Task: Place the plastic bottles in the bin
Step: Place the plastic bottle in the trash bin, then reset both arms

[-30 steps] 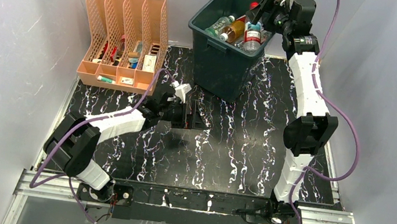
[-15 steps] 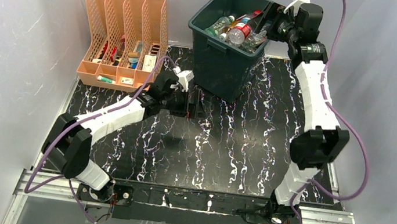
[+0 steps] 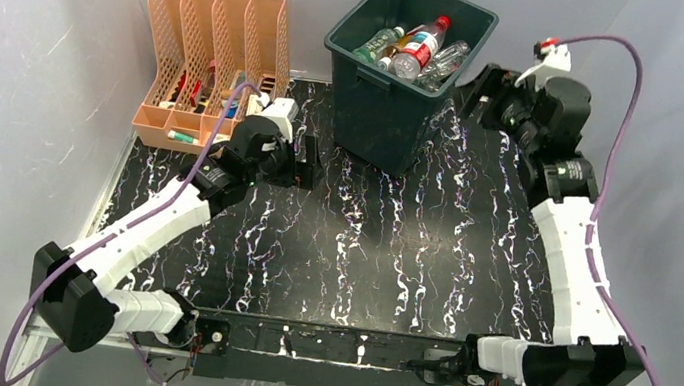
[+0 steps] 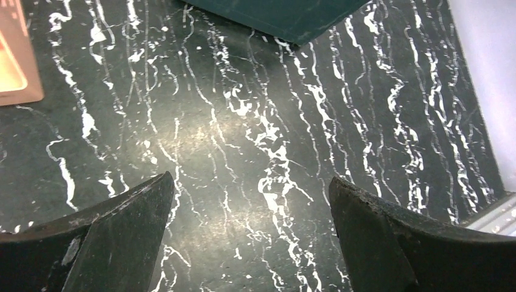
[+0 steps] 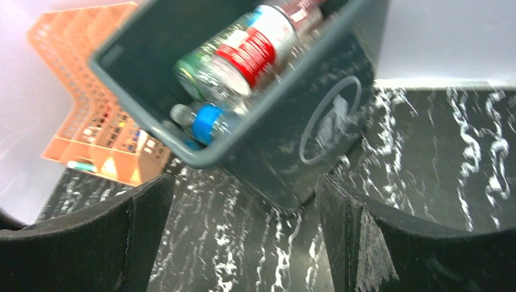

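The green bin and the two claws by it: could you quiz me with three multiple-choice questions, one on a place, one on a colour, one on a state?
1. Where are the plastic bottles relative to the bin?
A. inside it
B. beside it
C. under it

2. What colour is the slotted organizer left of the bin?
A. blue
B. peach
C. white

3. How is the right gripper?
A. shut on a bottle
B. shut, empty
C. open, holding nothing

Answers:
1. A, the top view shows them piled within the rim.
2. B, its walls are peach in both the top and right wrist views.
3. C, its wrist view shows the fingers wide apart with nothing between them.
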